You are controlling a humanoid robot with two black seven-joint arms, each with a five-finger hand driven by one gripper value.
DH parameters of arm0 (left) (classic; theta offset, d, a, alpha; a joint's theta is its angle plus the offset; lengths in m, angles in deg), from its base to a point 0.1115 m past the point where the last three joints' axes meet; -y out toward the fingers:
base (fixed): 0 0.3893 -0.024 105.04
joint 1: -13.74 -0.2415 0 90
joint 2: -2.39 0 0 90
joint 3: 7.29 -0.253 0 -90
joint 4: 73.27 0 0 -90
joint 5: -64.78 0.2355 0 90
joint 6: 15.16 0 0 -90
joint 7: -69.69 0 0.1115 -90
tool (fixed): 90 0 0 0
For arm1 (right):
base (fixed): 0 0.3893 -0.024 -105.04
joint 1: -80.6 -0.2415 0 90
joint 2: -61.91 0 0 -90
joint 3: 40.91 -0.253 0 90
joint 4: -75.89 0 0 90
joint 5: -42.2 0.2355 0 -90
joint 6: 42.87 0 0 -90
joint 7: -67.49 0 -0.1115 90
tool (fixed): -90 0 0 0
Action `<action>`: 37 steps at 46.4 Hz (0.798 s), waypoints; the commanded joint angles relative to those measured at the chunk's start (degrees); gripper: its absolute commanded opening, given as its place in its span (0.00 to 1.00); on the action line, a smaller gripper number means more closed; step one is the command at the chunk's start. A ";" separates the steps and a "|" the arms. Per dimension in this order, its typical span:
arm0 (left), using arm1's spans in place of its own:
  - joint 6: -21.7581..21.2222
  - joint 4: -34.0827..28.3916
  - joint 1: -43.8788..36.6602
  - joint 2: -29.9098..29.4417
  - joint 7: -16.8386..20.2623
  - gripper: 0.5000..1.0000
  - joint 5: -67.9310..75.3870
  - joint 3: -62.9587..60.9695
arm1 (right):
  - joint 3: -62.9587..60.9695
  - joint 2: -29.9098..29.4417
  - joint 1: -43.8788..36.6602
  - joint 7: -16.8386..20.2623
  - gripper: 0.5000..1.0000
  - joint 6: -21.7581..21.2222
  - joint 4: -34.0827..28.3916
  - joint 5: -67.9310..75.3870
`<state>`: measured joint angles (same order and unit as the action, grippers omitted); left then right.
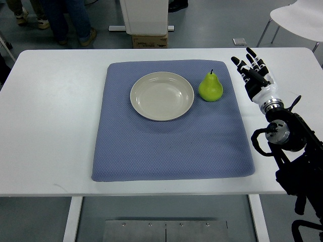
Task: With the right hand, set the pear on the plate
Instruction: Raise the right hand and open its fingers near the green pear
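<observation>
White table point(50, 126) — pear point(210, 87) stands upright, apart from the empty-fingered, spread right robot hand point(254, 75).

Glossy pear point(210, 87) — matt cloth mat point(171, 146), smooth plate point(162, 96).

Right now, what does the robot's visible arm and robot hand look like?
Only the right arm shows. Its robot hand has black fingers with pale segments at the joints, on a white palm. A silver ring forms the wrist, and the forearm behind it is black, with a round metal joint and black cables looping beside it. No markings are readable.
</observation>
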<state>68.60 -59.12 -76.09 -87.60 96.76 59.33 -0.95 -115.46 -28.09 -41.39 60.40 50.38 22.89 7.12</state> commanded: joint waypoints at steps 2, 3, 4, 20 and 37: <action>0.00 0.00 0.00 0.00 0.00 1.00 0.00 0.00 | 0.02 0.00 -0.18 0.07 1.00 0.01 0.00 0.00; 0.00 0.00 0.00 0.00 0.00 1.00 0.00 0.00 | 0.10 0.00 -0.18 0.15 1.00 0.01 0.00 0.00; 0.00 0.00 0.00 0.00 0.00 1.00 0.00 0.00 | 0.10 0.00 -0.27 0.15 1.00 0.01 0.00 -0.08; 0.00 0.00 0.00 0.00 0.00 1.00 0.00 0.00 | 1.86 0.00 -1.32 0.15 1.00 0.10 0.79 0.00; 0.00 0.00 0.00 0.00 0.00 1.00 -0.09 0.00 | 1.95 0.00 -2.46 0.15 1.00 0.10 2.46 -0.08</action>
<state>68.60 -59.12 -76.09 -87.61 96.76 59.33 -0.96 -113.50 -28.09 -43.29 60.55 50.48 24.27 7.06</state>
